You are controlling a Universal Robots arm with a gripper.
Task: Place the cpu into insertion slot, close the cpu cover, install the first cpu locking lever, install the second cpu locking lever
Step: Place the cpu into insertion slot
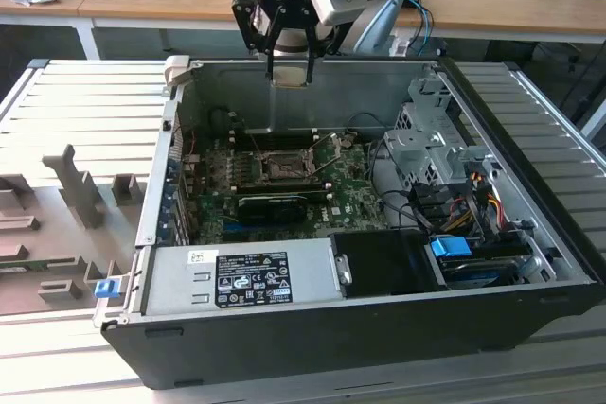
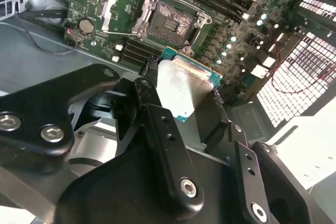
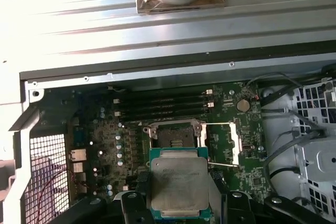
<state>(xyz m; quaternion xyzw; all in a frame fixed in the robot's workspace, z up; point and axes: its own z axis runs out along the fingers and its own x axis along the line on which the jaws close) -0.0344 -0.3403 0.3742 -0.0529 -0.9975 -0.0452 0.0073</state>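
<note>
My gripper hangs above the inside of the open computer case, shut on the cpu. In both wrist views the cpu is a flat square chip with a silver-grey top and a green edge, held by two opposite edges between black fingers. Well below it on the green motherboard lies the insertion slot, its dark pin field bare. The cpu cover is swung open beside the slot. The cpu is well clear of the socket.
A silver power supply fills the case's near side, with a drive cage and coloured cables at the exterior view's right. A long black block lies just in front of the slot. Memory slots run beside it.
</note>
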